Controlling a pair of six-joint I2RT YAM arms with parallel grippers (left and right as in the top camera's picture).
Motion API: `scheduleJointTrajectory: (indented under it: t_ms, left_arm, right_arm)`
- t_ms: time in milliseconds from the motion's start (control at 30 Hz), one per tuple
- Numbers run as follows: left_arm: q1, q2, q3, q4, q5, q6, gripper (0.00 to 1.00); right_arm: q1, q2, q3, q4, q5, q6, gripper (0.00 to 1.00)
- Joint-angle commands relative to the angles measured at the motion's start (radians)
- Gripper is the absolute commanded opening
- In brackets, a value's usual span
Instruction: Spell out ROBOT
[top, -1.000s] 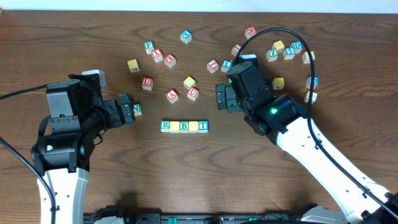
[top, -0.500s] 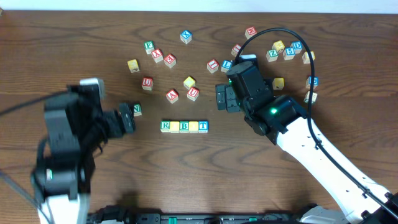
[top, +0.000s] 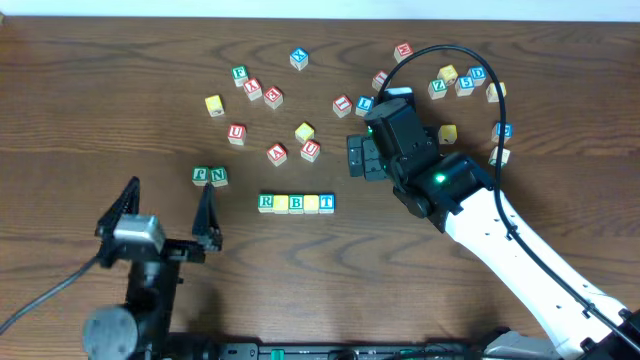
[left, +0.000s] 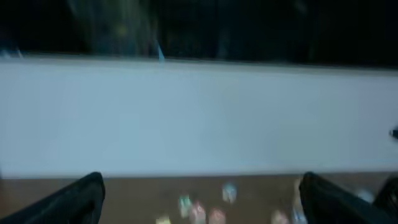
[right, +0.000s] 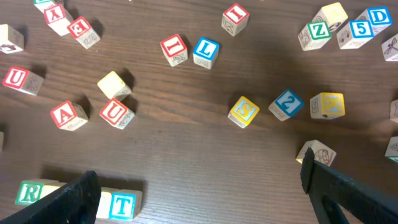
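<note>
Jaws of left gripper (top: 169, 186) wide open, pulled back from N block (top: 218, 176), right gripper (top: 357, 156) unmoved, open

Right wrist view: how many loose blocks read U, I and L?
U blocks: 2
I blocks: 2
L block: 1
Total: 5

Soft, even light falls from above. The tabletop (top: 80, 90) is sharp in the overhead and right wrist views, with the blocks (right: 116, 112) casting short, faint shadows. The left wrist view is smeared with blur, its fingers (left: 68, 202) dark shapes.
</note>
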Motion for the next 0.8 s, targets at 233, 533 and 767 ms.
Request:
scheduleJointTrajectory:
  t_ms: [233,533,767]
  left_arm:
    - [0.062,-0.151,-0.362,0.515,-0.035,0.026,0.98]
    - [0.093,-0.164,-0.415,0.381,-0.082,0.025,0.98]
    - [0.093,-0.164,-0.415,-0.040,-0.071,0.017,0.98]
  right_arm:
    - [0.000,-0.006,0.008,0.001,0.015,-0.012,0.99]
    - [0.000,-0.006,0.008,0.001,0.016,-0.012,0.99]
    - [0.000,-0.006,0.008,0.001,0.015,-0.013,0.99]
